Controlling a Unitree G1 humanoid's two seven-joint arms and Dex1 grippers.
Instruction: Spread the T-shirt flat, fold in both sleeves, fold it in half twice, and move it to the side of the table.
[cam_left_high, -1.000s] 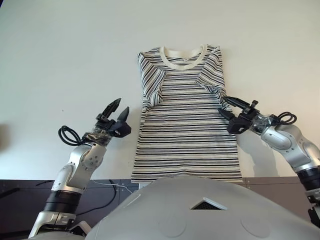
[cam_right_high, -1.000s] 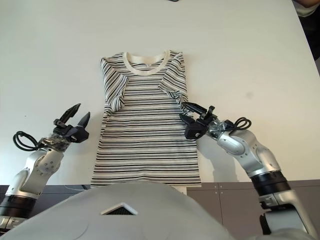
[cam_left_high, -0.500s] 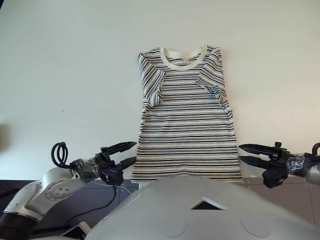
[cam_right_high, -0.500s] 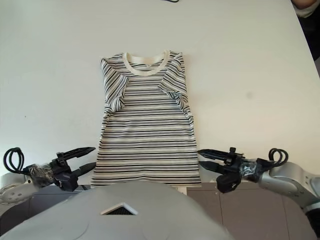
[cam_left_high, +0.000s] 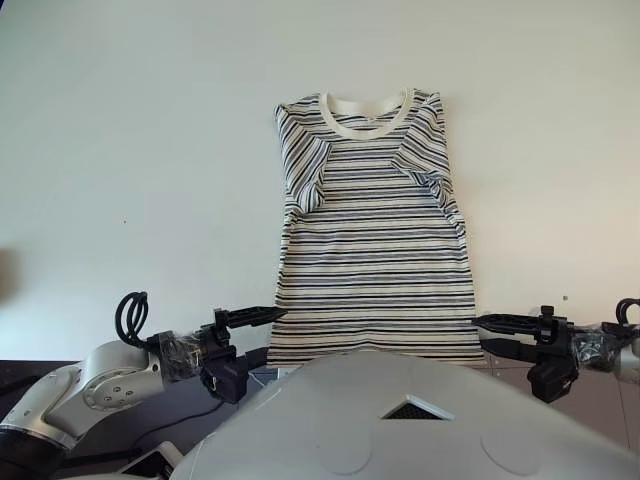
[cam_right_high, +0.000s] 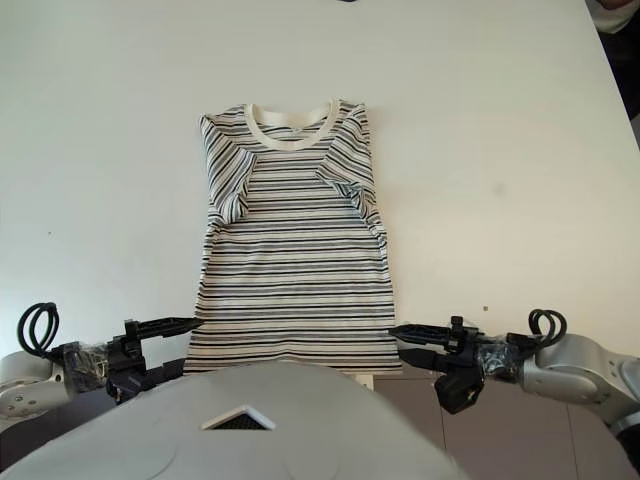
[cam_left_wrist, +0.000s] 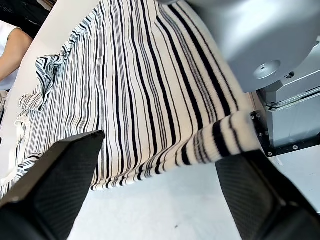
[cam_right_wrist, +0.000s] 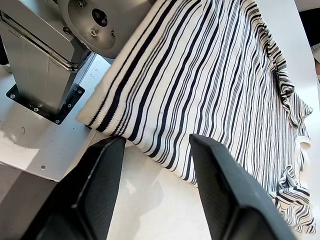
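Left eye view: one T-shirt (cam_left_high: 375, 250)

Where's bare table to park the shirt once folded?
Wide bare table on the T-shirt's left and right, plus a strip beyond its collar. Crowded at the near edge: left gripper and right gripper flank the hem corners, jaws open.

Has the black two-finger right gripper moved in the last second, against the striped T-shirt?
Yes. The right gripper came toward the robot, from beside the folded sleeve to the near hem corner of the striped T-shirt.
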